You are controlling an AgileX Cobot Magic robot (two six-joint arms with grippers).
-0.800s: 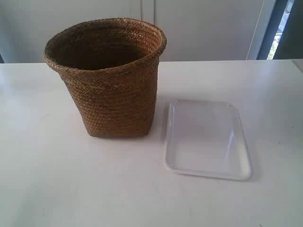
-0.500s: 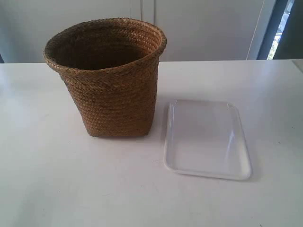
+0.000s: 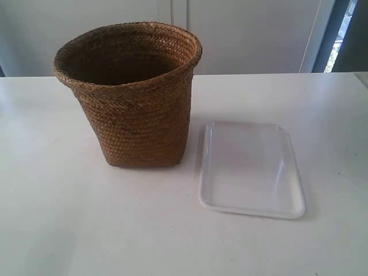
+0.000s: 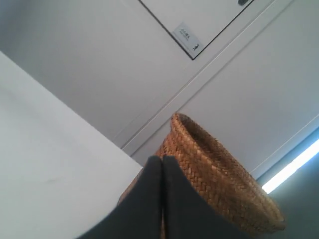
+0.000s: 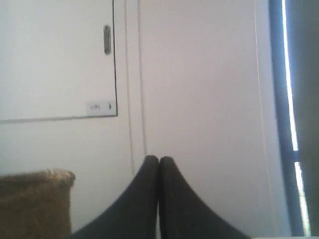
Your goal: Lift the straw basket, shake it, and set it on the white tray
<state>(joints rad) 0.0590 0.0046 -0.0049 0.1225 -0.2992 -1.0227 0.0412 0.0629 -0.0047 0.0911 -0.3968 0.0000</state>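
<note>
On the white table [image 3: 86, 230], exterior view: one straw basket [image 3: 135, 98] upright, one white tray [image 3: 252, 169] just beside its base, not touching. The tray shows only in this view. Wrist views alone show the two grippers. Left gripper [image 4: 162, 158]: fingers pressed together, holding nothing, basket beyond the tips. Right gripper [image 5: 158, 159]: likewise closed and empty, basket rim off to one side.

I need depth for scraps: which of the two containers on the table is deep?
The straw basket, standing upright with tall woven walls; the white tray beside it is shallow, with a low rim.
</note>
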